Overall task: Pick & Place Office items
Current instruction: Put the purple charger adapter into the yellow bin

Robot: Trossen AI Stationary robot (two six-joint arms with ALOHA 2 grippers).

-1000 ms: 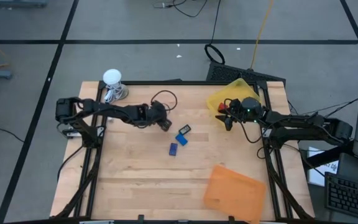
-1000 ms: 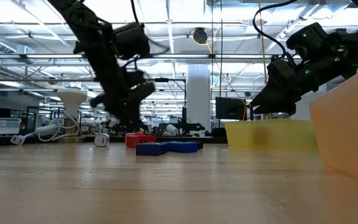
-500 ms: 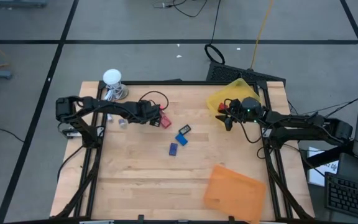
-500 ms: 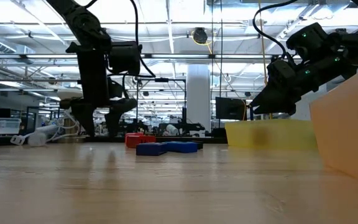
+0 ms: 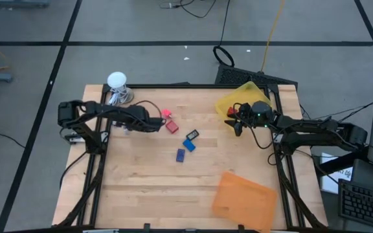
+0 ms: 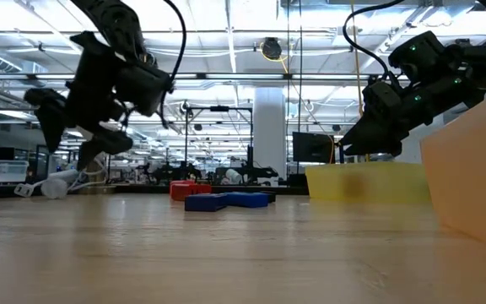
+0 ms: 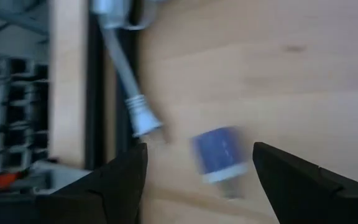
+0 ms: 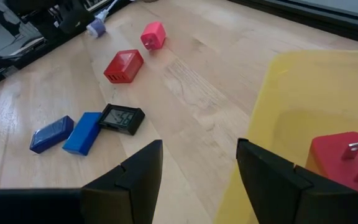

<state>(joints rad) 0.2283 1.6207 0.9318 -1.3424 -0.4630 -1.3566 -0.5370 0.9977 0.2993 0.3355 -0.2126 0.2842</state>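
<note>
A pink piece [image 5: 167,114] and a red piece [image 5: 171,127] lie on the table's far middle. Nearer lie a black piece [image 5: 193,134], a light blue piece [image 5: 190,144] and a dark blue piece [image 5: 180,155]. My left gripper [image 5: 129,127] is open above a small blue piece [image 7: 219,155], which lies on the wood between the fingers, untouched, next to a white cord plug [image 7: 138,118]. My right gripper [image 5: 237,124] is open and empty at the near rim of the yellow tray [image 5: 245,100]. The tray holds a red piece [image 8: 344,158].
A white ball-shaped object [image 5: 116,81] with a cord stands at the far left corner. An orange tray [image 5: 245,194] lies at the near right. The table's dark left frame edge [image 7: 104,93] is close to my left gripper. Bare wood spreads across the near left.
My left gripper has gone toward the table's left edge, from beside the red piece to above the small blue piece by the cord plug, and has tipped on the way. The pink and red pieces, hidden under the arm before, show now.
</note>
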